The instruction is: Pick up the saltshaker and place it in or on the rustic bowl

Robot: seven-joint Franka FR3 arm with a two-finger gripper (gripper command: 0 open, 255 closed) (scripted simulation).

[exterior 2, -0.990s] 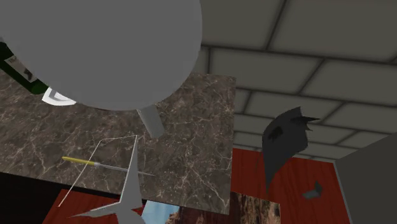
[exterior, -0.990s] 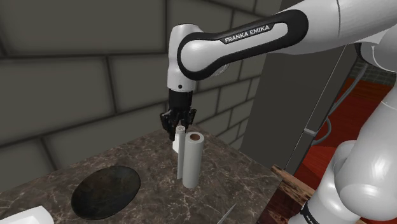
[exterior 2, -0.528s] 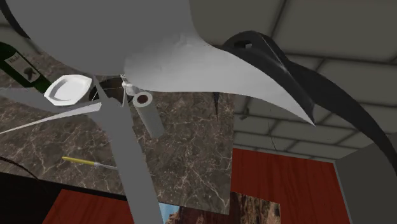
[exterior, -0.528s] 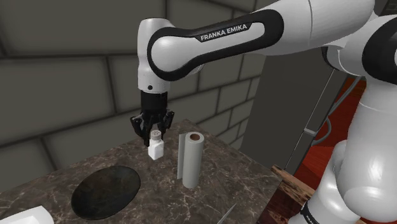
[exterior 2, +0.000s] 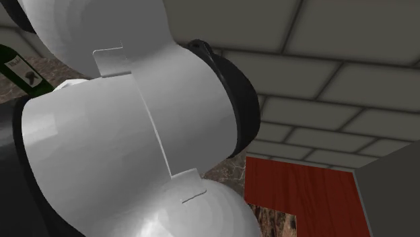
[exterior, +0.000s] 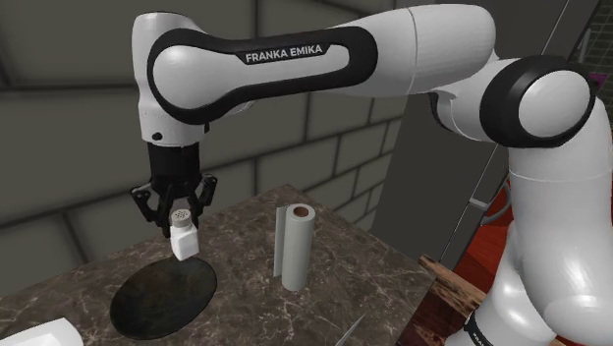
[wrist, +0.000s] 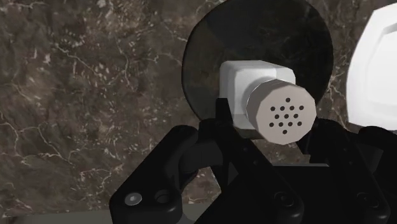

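In the shoulder view, the corner of a white dish (exterior: 31, 332) sits at the left edge of the dark marble table (exterior: 373, 265). Just beside it lies the shallow dark bowl (exterior: 147, 300). Above the bowl's far rim hangs the black gripper (exterior: 180, 218), its fingers closed around the cap end of the saltshaker (exterior: 183, 242), whose white body hangs below them, clear of the table. Further right an upright paper towel roll (exterior: 293, 248) stands alone, well apart from the bowl.

The wrist view adds detail. The saltshaker (wrist: 254, 83) has a square white body and a round grey cap pierced with small holes. The fingers (wrist: 222, 118) press it from both sides, and the bowl (wrist: 210, 57) spreads directly behind it, with the white dish (wrist: 378, 76) beyond the bowl's edge.

In the second exterior view the white arm (exterior 2: 121, 155) looms close. A green bottle (exterior 2: 20, 73) peeks past it at the left, and red floor (exterior 2: 303, 188) lies at the right.
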